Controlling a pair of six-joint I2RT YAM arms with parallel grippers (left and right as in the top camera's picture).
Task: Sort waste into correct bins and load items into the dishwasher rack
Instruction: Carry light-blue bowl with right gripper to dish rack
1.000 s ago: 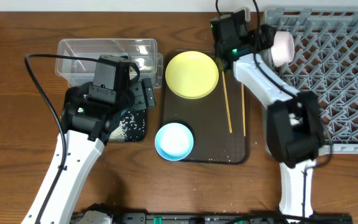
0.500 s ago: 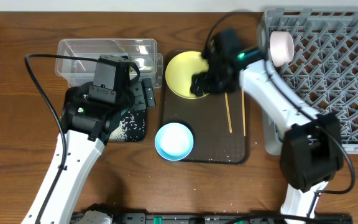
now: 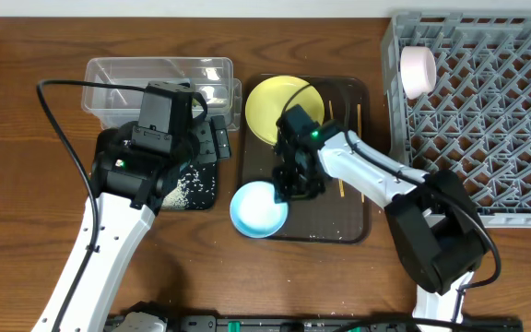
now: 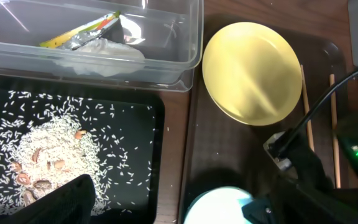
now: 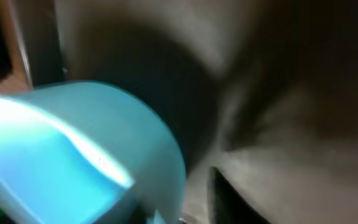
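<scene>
Nearest the robot, the light blue bowl (image 3: 258, 209) sits at the near left corner of the dark brown serving tray (image 3: 350, 226). The right claw (image 3: 293, 187) stands at the bowl's right rim; half a second ago it was over the yellow plate (image 4: 253, 71). The right wrist view is smeared, showing only a blue curve, so whether this claw is apart or gripping cannot be told. Left of the serving tray on the bench (image 3: 26, 212), the black tray (image 4: 143, 193) carries the rice scraps (image 4: 48, 146), whose brown bits only the left wrist view resolves. The left claw (image 3: 212, 143) hovers above it, unmoved; its own view cuts off all but one dark finger, but it is open. The chopsticks (image 4: 305, 106) lie to the right on the serving tray, partly under the right arm. Farther off, the arm overlaps the plate in the overhead view. The clear tub (image 4: 191, 43) holds the snack wrapper (image 4: 82, 34). At far right the dishwasher rack (image 3: 487, 138), cut by the frame, holds the beige bowl (image 3: 418, 71).
</scene>
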